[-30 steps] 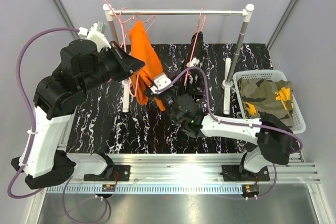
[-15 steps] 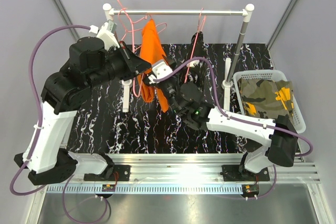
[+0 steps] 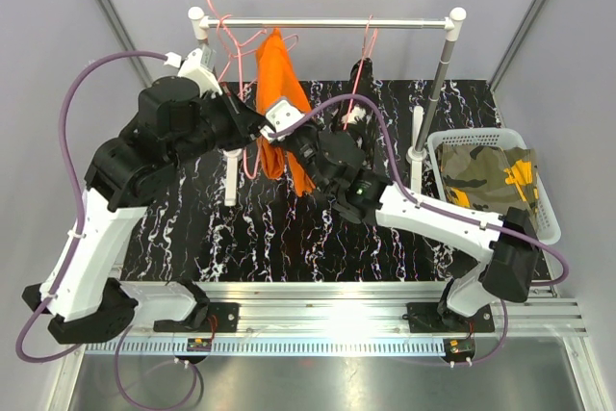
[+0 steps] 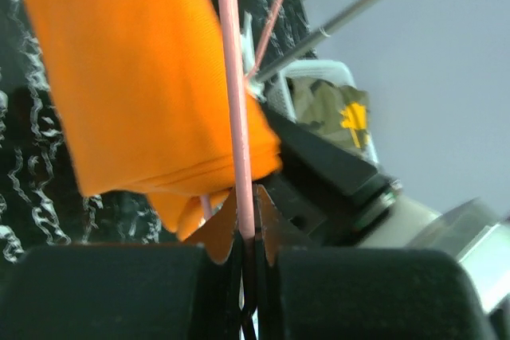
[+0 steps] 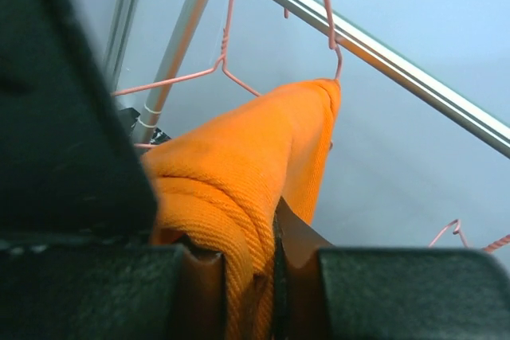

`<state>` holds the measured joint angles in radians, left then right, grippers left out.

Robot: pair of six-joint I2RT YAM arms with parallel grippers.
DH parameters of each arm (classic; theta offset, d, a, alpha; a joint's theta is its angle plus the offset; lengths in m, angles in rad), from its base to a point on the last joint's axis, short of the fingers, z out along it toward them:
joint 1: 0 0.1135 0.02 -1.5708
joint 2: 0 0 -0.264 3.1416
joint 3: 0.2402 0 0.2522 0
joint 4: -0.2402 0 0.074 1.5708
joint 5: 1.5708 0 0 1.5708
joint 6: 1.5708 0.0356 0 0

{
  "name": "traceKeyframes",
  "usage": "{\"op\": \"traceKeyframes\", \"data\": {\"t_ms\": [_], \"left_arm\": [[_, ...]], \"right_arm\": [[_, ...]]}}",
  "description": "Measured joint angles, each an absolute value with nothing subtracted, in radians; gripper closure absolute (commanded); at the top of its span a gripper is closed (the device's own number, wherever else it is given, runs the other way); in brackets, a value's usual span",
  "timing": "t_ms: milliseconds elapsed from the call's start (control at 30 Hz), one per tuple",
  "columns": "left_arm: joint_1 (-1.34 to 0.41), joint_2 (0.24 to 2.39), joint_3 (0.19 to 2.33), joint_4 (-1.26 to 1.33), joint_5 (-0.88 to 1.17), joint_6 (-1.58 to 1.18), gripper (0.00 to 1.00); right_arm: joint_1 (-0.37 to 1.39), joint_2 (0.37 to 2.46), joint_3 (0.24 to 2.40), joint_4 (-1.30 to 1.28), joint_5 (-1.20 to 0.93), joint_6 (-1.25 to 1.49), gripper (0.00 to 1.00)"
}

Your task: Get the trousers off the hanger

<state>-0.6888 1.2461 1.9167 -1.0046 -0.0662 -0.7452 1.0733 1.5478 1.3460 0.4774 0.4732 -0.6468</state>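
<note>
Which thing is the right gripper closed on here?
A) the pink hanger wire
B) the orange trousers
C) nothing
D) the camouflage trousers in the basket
B: the right wrist view shows the right gripper pinching a fold of the orange trousers, while the left gripper clamps the pink hanger wire.
</note>
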Motion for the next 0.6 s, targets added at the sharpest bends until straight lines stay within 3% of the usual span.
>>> {"op": "traceKeyframes", "data": {"t_ms": [367, 600], "left_arm": [[-0.693, 1.005, 1.435, -0.841, -0.174, -0.715, 1.0], [-0.694, 0.917, 1.24, -0.76, -0.172, -0.726, 1.0]], "right_arm": [[0.981, 1.575, 1.548, 0.325, 0.49, -0.626, 1.0], [0.967, 1.59, 1.748, 0.192, 0.519, -0.64, 1.0]]}}
